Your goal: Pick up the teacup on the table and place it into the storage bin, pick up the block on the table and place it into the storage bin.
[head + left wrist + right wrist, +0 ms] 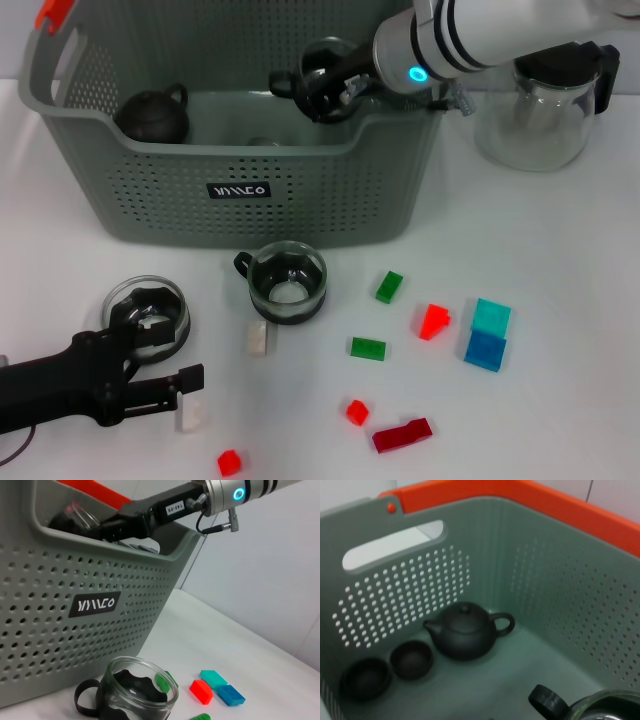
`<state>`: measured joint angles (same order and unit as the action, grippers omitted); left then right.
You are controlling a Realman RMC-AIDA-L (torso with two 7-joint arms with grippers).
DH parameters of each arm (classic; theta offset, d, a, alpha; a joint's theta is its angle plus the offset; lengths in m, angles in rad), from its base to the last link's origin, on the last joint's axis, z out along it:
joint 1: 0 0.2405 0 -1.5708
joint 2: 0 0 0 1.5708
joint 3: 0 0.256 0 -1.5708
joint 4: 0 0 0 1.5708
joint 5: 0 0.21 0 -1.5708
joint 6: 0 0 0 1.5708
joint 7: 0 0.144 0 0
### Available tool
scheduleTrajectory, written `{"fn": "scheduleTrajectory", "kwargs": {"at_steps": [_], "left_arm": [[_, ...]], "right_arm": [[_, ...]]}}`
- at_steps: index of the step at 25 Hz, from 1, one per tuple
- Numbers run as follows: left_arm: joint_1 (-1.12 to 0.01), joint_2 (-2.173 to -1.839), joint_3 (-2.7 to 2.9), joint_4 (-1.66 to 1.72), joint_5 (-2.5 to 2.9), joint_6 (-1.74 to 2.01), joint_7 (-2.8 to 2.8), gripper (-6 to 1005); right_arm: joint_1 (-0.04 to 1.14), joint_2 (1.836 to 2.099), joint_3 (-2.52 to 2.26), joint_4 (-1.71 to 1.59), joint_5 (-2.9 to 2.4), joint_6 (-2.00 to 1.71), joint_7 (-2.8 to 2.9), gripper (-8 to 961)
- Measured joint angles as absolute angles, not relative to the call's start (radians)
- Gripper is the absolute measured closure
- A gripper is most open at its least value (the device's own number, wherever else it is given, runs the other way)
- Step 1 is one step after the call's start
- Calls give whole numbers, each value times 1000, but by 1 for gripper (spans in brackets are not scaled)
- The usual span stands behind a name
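The grey-green perforated plastic storage bin stands at the back of the white table, with an orange handle clip on its left end. The right gripper reaches over the bin's right end, its jaws clamped on a glass teacup with a black handle held above the bin floor. Inside the bin sit a dark round teapot and 2 small dark bowls.

Just in front of the bin's black label stands another glass teacup with a black sleeve. The left gripper hovers low over the table well in front of the bin's left end, its jaws wide open and holding nothing, beside a third glass cup. Coloured blocks lie scattered in front of the bin's right half, among them a green block and a red block. A glass teapot with a black lid stands right of the bin.
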<state>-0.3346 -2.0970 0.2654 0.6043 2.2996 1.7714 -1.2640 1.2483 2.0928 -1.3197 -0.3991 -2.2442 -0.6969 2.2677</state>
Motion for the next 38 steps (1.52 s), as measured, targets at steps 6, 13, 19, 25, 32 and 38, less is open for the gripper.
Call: {"fn": "scheduleTrajectory", "kwargs": {"at_steps": [6,13,19,25,32,38], "left_arm": [[-334,-2097,265,604,2299,1771,-1264,164],[-335,-2096,265,604,2297,1777,-1264,174],[-338,-2094,265,604,2296,1781,-1265,182],[-339,-2094,265,604,2296,1779,-1262,190],[-335,-2094,265,609,2296,1799,-1258,199],[-365,-2086,271,710,2297,1975,-1293,207]], "right_arm": [[1249,2093,-1314,-417,-2260,-718,2307,790],[1141,2075,-1161,-749,-2240,-943,2335,517],[905,2085,-975,-1120,-1954,-1255,2230,330],[596,2081,-962,-1085,-1639,-1577,1771,257],[289,2077,-906,-1016,-1716,-1767,1319,208],[242,2073,-722,-884,-1834,-1804,1260,208]]}}
